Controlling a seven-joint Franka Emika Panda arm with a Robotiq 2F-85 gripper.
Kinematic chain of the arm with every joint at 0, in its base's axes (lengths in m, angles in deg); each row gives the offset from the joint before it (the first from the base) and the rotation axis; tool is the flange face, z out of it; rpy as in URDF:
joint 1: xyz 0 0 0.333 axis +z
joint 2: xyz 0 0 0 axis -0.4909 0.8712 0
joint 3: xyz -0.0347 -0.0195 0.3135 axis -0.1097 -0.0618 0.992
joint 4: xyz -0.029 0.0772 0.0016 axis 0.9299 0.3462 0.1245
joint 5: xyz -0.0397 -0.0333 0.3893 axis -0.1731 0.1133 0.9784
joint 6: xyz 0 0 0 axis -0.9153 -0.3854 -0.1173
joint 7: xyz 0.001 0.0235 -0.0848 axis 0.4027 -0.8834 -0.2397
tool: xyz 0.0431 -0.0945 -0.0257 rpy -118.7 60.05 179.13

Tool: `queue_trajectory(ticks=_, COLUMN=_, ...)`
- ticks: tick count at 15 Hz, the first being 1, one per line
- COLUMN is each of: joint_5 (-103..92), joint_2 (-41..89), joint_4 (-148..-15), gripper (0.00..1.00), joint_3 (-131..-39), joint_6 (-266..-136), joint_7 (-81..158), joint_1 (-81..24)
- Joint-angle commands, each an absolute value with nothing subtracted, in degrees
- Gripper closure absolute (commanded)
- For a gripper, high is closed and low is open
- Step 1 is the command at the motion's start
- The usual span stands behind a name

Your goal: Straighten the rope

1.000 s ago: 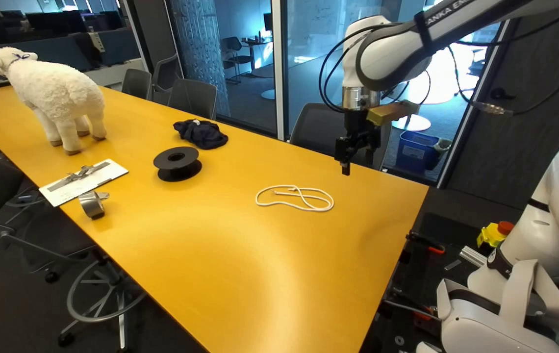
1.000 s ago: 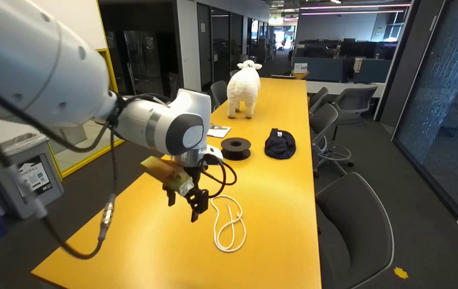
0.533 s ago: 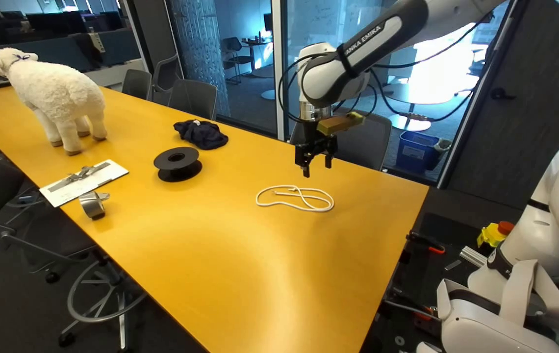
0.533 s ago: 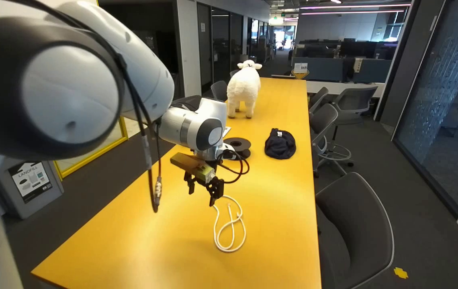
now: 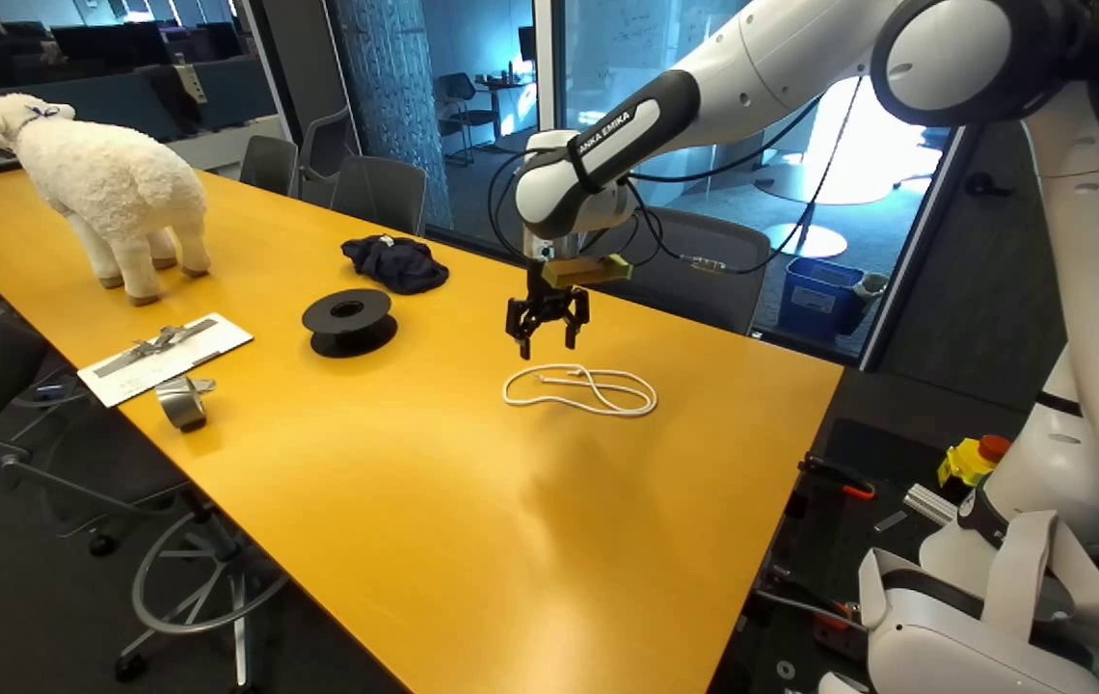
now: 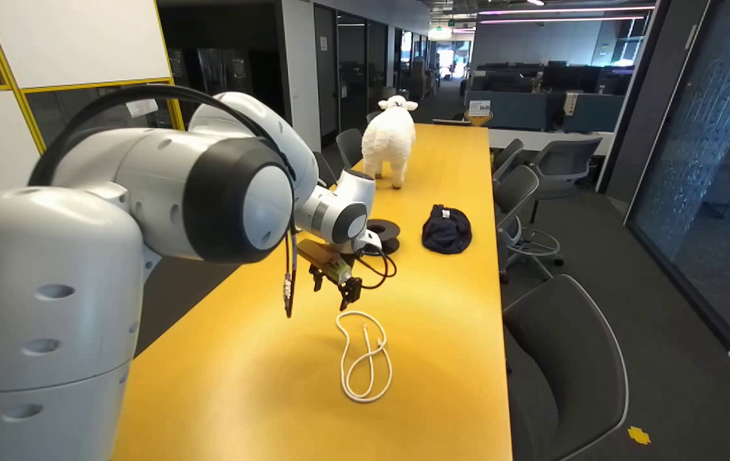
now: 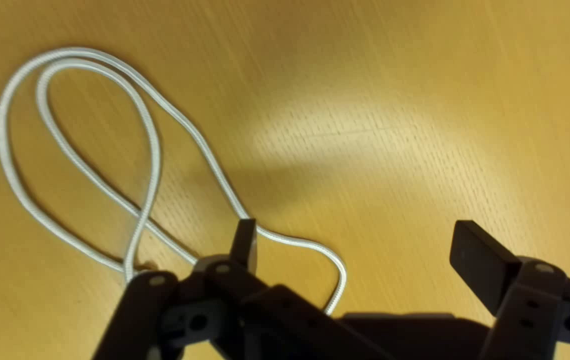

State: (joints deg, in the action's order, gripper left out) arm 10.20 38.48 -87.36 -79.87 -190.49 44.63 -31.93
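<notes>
The rope, a thin white cord, lies on the yellow table in a loose loop that crosses itself. It shows in both exterior views [image 5: 622, 413] [image 6: 365, 400] and in the wrist view [image 7: 190, 127]. Its two ends lie inside the loop in the exterior views. My gripper [image 5: 548, 347] is open and empty, above the table near the rope's spool-side end. It also shows in an exterior view [image 6: 331, 297]. In the wrist view the gripper [image 7: 355, 225] has a bend of rope between its fingers, below them. The left finger and linkage hide part of the rope.
On the table [image 5: 415, 501] are a black spool [image 5: 347, 337], a dark cap [image 5: 400, 265], a clipboard [image 5: 164, 357], a tape roll [image 5: 181, 403] and a plush sheep [image 5: 116, 183]. Chairs [image 6: 563, 371] stand along the table edge.
My arm has reached farther out along the table. The gripper has moved from the robot-side end of the rope to above its spool-side end. The rope has not moved.
</notes>
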Motion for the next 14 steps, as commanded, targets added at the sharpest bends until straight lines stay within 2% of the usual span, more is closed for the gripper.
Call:
queue_trajectory(ticks=1, joint_5=13.6, joint_2=46.9, joint_4=-77.1, gripper=0.0, joint_3=-79.5, joint_6=-192.2, joint_7=46.7, joint_1=-31.4)
queue_trajectory(ticks=14, joint_5=11.5, joint_2=66.4, joint_4=-56.9, gripper=0.0, joint_3=-81.9, joint_6=-192.9, joint_7=56.2, joint_1=-27.8)
